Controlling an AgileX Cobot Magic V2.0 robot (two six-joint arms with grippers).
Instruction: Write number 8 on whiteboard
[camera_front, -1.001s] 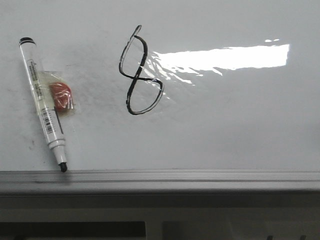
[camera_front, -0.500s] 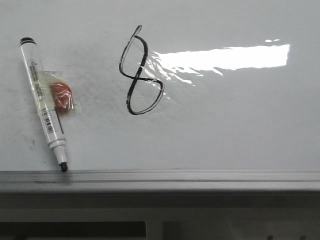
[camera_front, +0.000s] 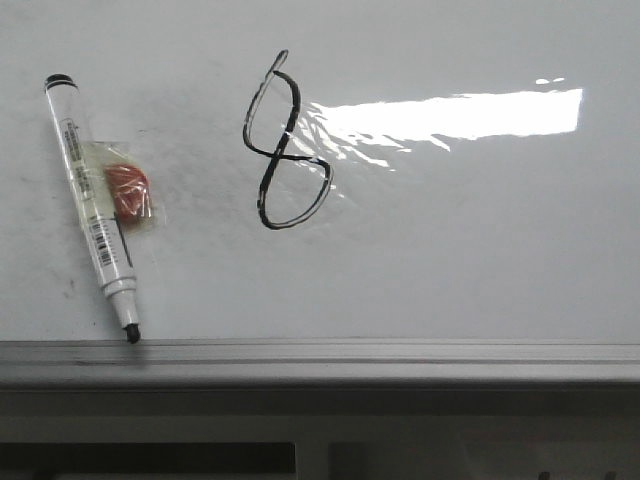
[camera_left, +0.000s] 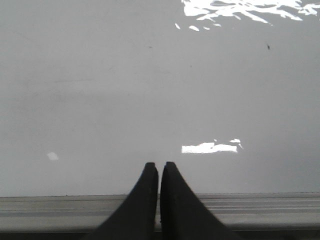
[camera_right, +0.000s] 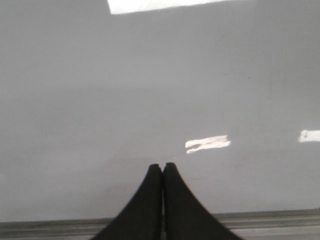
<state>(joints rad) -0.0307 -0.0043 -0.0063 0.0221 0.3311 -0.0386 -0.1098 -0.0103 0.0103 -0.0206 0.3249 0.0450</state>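
A black outline number 8 (camera_front: 285, 145) stands slanted on the whiteboard (camera_front: 450, 260), just left of a bright glare strip. A white marker (camera_front: 92, 205) with its black tip uncapped lies on the board at the left, tip near the rail. Neither gripper shows in the front view. My left gripper (camera_left: 159, 166) is shut and empty over the board near its rail. My right gripper (camera_right: 162, 166) is shut and empty over bare board near the rail.
A red object in clear wrap (camera_front: 128, 192) is taped to the marker. The grey metal rail (camera_front: 320, 355) runs along the board's near edge; it also shows in the left wrist view (camera_left: 250, 207) and the right wrist view (camera_right: 280, 220).
The front view has shifted very slightly; the marker and the 8 sit a few pixels to the right. Nothing else has moved.
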